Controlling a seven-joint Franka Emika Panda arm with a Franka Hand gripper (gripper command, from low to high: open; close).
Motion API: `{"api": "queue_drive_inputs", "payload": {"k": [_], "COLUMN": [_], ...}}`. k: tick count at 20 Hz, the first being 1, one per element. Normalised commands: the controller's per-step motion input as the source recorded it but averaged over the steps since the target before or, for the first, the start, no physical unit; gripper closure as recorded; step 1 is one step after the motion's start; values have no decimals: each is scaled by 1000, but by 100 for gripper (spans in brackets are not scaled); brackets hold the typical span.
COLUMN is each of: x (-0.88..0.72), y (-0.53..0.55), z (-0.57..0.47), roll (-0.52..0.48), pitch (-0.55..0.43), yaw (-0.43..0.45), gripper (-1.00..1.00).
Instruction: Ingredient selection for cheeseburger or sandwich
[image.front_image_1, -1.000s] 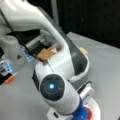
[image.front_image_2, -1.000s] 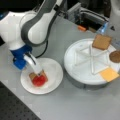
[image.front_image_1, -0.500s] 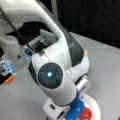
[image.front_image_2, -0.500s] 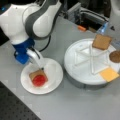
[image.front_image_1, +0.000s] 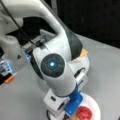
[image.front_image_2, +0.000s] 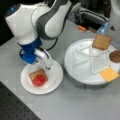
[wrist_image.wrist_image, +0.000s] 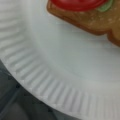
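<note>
White paper plate, ribbed rim, lower left of a front view; carries partial sandwich: brown toast square underneath, red tomato disc on top, sliver of green lettuce peeping from beneath the tomato in the wrist view

Gripper of the Franka arm: low over the plate, just beside the stack on its right in a front view, apart from it; fingertips pointing at bare plate; nothing visibly held; jaw spread cannot be told. Mostly hidden behind the arm's own body in the opposite front view, tomato disc and plate edge showing beneath

Round white divided tray, right of the plate: second toast square propped at the far side, dark brown round patty at the right edge, yellow cheese square on the near-right rim

Risks, by judgement:
- fingers close to the stack; sideways drift likely to nudge the tomato off the toast
- light paper plate, apt to slide or tip under downward contact on its rim
- cheese perched at the tray's edge, liable to slip off if the tray gets bumped
- toast leaning, poor flat face for a grasp
</note>
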Motion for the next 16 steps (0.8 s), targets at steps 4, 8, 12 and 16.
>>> {"api": "queue_drive_inputs", "payload": {"k": [4,8,12,16], "x": [-207,-299,-415,-419], "y": [117,206,344,327], "z": [-25,80,96,-16], "roll": [-337,-433,-388,-340], "pitch": [-92,-70,-98,-116], "yaw": [-30,-59,-24,-5], "gripper": [-100,-100,-100,-100]}}
